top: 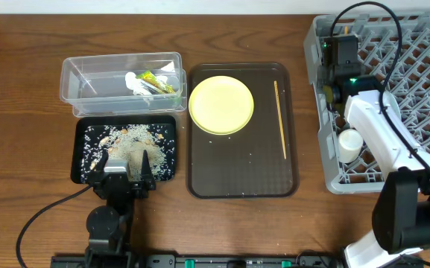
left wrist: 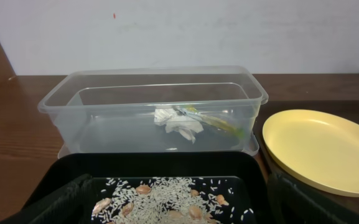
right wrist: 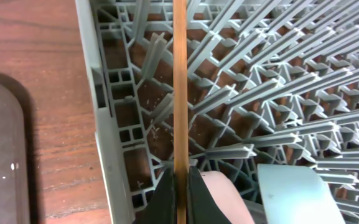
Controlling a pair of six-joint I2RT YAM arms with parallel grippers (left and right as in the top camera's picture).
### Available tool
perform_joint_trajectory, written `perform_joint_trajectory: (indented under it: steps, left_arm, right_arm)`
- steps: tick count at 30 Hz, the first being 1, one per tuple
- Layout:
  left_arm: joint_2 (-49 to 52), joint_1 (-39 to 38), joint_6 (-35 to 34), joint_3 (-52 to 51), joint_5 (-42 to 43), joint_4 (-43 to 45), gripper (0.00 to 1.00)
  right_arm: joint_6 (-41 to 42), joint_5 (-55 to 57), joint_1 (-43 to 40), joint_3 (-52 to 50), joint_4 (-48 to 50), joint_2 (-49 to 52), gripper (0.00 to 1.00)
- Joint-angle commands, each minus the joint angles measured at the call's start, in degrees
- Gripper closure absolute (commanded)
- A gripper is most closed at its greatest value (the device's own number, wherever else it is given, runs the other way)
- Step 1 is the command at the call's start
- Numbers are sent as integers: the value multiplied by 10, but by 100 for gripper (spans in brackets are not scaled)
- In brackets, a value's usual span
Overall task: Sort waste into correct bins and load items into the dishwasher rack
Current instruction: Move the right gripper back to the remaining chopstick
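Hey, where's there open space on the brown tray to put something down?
The brown tray is nearly bare below the yellow plate, left of the chopstick. The clear tub is free in its left half. Crowded: the black tray, covered in rice, and the rack under the right arm.

Overhead looks straight down; left wrist faces the same tub [left wrist: 104,118] closely.

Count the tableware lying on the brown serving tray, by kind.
Yellow plate: 1
Wooden chopstick: 1
Total: 2 on the brown serving tray
The other chopstick is held in the right gripper over the dishwasher rack.
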Motion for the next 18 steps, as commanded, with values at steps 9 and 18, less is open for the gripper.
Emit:
perform_joint_trajectory:
  steps: [9,18]
  left_arm:
    - [0,3,-3,-16,-3,-14,10]
    - [0,3,-3,-16,-3,-14,10]
  right_arm:
    - [-29,-24,9,-2,12,16,99]
    - [-55,-32,10,-2,11,17,63]
